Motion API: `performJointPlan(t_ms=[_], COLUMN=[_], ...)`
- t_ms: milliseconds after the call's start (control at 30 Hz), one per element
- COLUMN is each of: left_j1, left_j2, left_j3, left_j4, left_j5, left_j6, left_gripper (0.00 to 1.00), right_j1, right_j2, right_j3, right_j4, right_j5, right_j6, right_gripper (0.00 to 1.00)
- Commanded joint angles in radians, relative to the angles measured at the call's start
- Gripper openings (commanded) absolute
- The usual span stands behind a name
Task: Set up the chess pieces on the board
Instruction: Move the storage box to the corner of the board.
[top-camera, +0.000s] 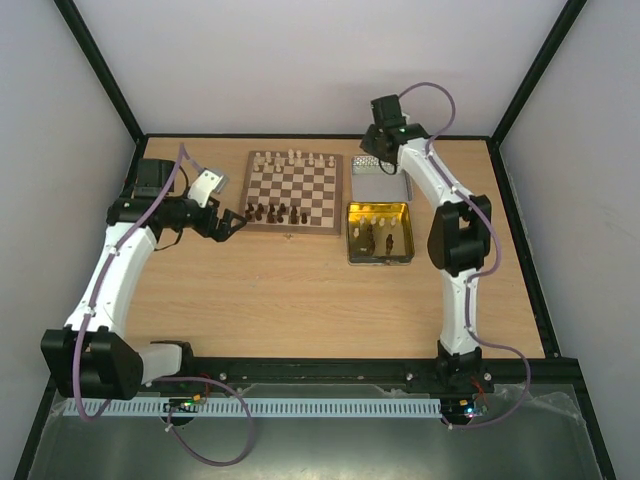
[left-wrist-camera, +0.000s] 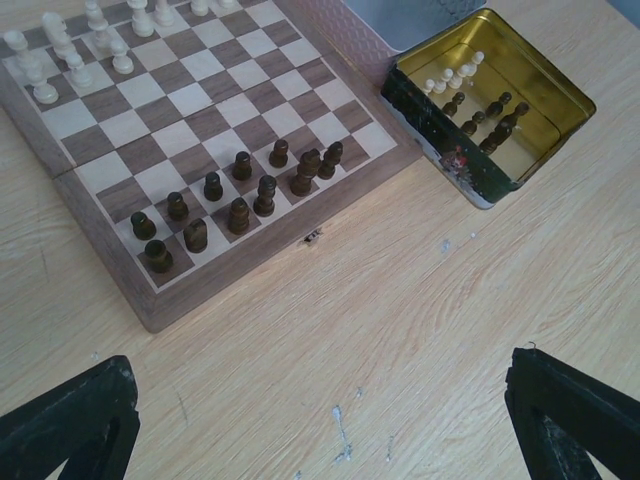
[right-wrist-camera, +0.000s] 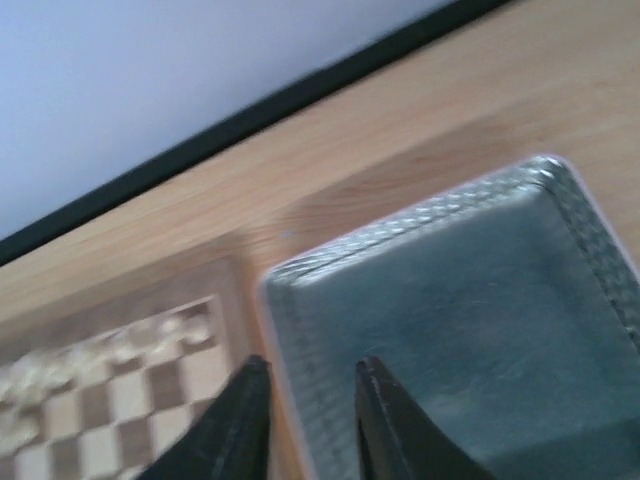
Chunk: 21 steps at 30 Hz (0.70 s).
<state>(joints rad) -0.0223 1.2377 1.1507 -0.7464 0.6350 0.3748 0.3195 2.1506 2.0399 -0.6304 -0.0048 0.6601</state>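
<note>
The left gripper (left-wrist-camera: 320, 365) is held wide apart, fingers (left-wrist-camera: 70, 420) cropped by the frame. The right gripper (right-wrist-camera: 308, 365) is narrowly parted, empty, a blurred silver bin (right-wrist-camera: 460, 300) beyond it.

The board (top-camera: 293, 190) is a square of dark brown and cream checks in a brown wood border, lying flat on the table. Pale pieces (top-camera: 290, 157) stand upright along its far edge, and about a dozen dark pieces (left-wrist-camera: 238, 215) stand in two loose rows near its near edge. More small pale and dark pieces (left-wrist-camera: 497, 108) stand in the yellow tin (left-wrist-camera: 440, 140) just beside the board.
</note>
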Motion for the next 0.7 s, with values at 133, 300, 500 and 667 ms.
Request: performJointPlan(t_ms=[133, 300, 500, 667], left_j1=[0.010, 0.010, 0.010, 0.010], left_j2=[-0.053, -0.055, -0.034, -0.053], left_j3=[0.003, 0.008, 0.005, -0.002], left_j4=[-0.004, 0.000, 0.001, -0.008], left_j5=[0.049, 0.066, 0.073, 0.088], left_j6=[0.003, -0.002, 0.002, 0.022], left_gripper=[0.99, 0.99, 0.99, 0.99], right_j1=[-0.129, -0.151, -0.202, -0.255], right_j2=[0.157, 0.196, 0.244, 0.281], right_j3=[0.032, 0.033, 0.036, 0.072], right_j4=[-0.082, -0.076, -0.072, -0.069], right_j5=[-0.097, -0.119, -0.131, -0.158], right_j6=[0.004, -0.001, 0.030, 0.057], right_gripper=[0.02, 0.02, 0.02, 0.02])
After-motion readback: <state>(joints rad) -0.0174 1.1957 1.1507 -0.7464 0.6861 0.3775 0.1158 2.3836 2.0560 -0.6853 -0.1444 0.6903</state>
